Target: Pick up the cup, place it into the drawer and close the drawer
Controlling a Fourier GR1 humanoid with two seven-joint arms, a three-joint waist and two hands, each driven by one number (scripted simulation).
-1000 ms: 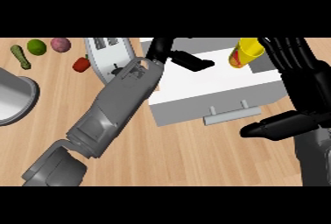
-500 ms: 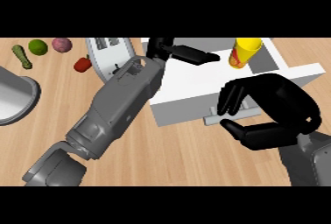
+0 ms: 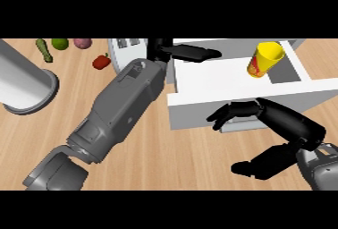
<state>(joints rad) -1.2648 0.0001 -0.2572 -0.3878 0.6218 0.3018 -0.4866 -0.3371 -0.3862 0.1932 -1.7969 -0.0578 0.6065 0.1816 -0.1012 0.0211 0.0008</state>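
Since the earlier look, the right hand (image 3: 280, 123) has dropped lower and nearer the drawer's (image 3: 218, 82) front, its fingers (image 3: 231, 112) curled together, holding nothing, at the handle (image 3: 239, 126) under the front panel; I cannot tell whether they touch it. One yellow cup (image 3: 266, 59) already sits inside the open white drawer, leaning in its far right corner. It looks light, stiff and smooth, likely to tip or roll if jolted, and it would best be taken round its sides; now it needs no grasp, only a gentle push on the drawer. The left hand (image 3: 188, 52) reaches over the drawer's far left corner, fingers straight and apart, empty. Along the table's (image 3: 178, 156) far left edge I count four small vegetables or fruits (image 3: 73, 49), and one tall, pale cylinder on a round grey base by the left edge.
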